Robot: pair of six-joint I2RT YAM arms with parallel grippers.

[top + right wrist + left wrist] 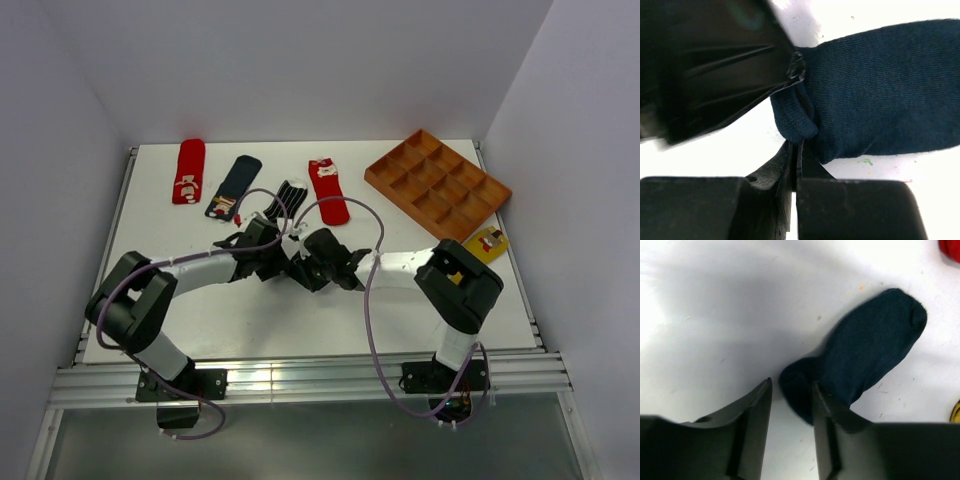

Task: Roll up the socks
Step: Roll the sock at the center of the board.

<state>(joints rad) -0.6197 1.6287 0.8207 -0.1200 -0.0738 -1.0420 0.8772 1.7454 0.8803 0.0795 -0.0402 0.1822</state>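
Plain navy sock (875, 350) at mid-table, under the two wrists that meet there. One end bunched into a thick fold, the rest flat on the white table (300, 320).

Left gripper (791, 390): fingers apart, folded end of the sock sitting in the gap. One finger overlaps the fabric edge, the other stands clear of it. No clamping seen.

Right gripper (796, 150): fingers pressed together, tips pinched on the lower lip of the fold. Faces the left gripper from close by.

Along the far side, left to right: red sock with white marks (188, 170), navy sock with a patch (233, 186), black-and-white striped sock (288, 200), second red sock (329, 190). All flat and apart from one another.

Wooden compartment tray (437, 184) at far right. Mustard yellow sock (489, 243) just near of it, partly hidden behind the right arm.
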